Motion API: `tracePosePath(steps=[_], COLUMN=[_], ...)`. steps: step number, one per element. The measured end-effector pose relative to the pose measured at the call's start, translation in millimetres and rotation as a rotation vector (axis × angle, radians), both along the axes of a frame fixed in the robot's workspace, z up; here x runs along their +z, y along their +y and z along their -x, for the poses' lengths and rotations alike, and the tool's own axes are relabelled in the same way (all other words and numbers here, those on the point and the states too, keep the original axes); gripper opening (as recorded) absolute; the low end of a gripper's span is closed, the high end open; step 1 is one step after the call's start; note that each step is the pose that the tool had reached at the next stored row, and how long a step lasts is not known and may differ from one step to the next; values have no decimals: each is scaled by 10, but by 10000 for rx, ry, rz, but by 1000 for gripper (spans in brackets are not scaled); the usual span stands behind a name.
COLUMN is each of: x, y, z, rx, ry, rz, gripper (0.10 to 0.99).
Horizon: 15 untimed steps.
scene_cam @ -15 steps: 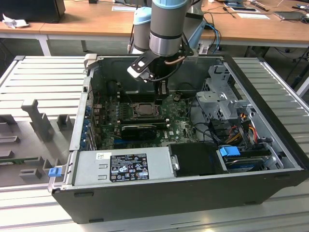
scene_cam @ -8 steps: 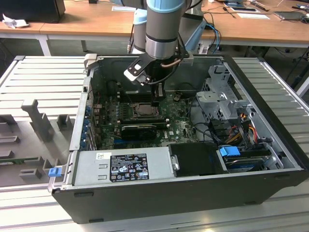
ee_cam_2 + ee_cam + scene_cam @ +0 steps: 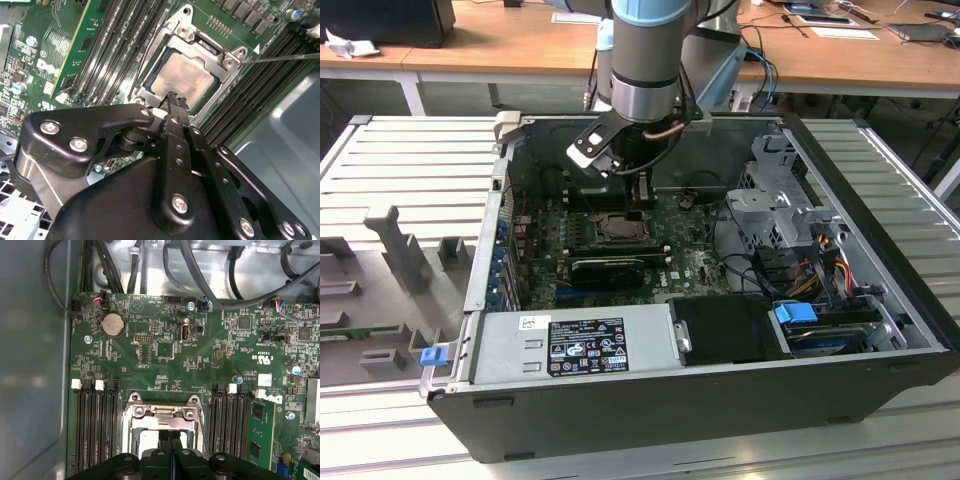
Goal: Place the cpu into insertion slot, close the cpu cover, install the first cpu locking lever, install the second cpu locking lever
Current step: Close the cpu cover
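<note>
In the exterior view the arm reaches down into the open computer case, and the gripper hangs just above the insertion slot, near the case's far wall. A black card lies just beside the slot's near edge. In the second wrist view the gripper has its fingers pressed together with nothing between them. Their tips are over the near edge of the cpu, which lies flat in the slot, framed by the cpu cover. A thin locking lever juts from one corner across the memory slots. In the first wrist view the cover sits between two banks of memory slots, close on both sides, with the grey case wall beyond one bank.
</note>
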State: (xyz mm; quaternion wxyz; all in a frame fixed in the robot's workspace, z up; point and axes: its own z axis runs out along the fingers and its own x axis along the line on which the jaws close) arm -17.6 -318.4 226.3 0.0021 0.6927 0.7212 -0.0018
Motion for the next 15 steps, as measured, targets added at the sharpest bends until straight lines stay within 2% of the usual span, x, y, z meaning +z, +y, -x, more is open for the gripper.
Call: tracePosePath(steps=[7, 15], x=[0, 0], y=[0, 0], z=[114, 194], rx=[1, 1], ry=[0, 0], rz=[-1, -1], gripper=[106, 106])
